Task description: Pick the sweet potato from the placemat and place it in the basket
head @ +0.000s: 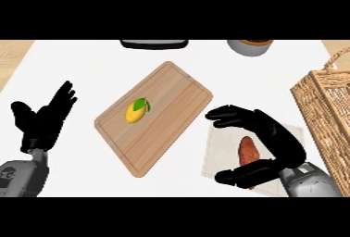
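Observation:
A reddish-brown sweet potato [247, 150] lies on a pale placemat [220, 152] at the lower right of the white counter. My right hand [277, 139] arches over it, fingers beyond its far end and thumb [240, 174] at its near end, curled around but still apart from it. The wicker basket [327, 111] stands at the right edge, just beyond the mat. My left hand [42, 121] rests open at the left, fingers up.
A wooden cutting board [164, 102] with a yellow lemon [137, 111] lies diagonally in the middle. At the back edge sit a dark tray [153, 43] and a grey pot [250, 47].

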You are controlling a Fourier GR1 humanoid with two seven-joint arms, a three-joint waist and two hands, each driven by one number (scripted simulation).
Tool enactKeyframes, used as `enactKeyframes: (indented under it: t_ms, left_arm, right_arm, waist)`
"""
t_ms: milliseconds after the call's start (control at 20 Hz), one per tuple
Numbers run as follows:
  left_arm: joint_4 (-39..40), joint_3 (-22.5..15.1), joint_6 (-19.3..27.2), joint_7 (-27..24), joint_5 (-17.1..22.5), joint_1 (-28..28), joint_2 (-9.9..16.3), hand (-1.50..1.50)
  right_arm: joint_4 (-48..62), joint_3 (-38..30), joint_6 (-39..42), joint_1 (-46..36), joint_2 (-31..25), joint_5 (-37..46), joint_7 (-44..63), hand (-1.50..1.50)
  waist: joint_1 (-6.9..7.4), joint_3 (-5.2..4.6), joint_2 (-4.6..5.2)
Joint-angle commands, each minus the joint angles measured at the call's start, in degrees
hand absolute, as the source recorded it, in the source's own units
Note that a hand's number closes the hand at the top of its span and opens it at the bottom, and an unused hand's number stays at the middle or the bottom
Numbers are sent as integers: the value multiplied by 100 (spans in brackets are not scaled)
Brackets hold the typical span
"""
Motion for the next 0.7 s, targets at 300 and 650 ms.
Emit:
enactKeyframes:
  t_ms: [300,650]
  left_arm:
    - [-160,134,41,381,-28,-75,71,0]
    - [-396,153,53,572,-14,-94,140,0]
  right_arm:
    - [-1422,198,343,-727,-492,508,3497,-150]
    - [-1448,-625,1241,-1887,-1936,1054,5261,-150]
  waist:
    - [-101,-21,-36]
    - [-88,-27,-65]
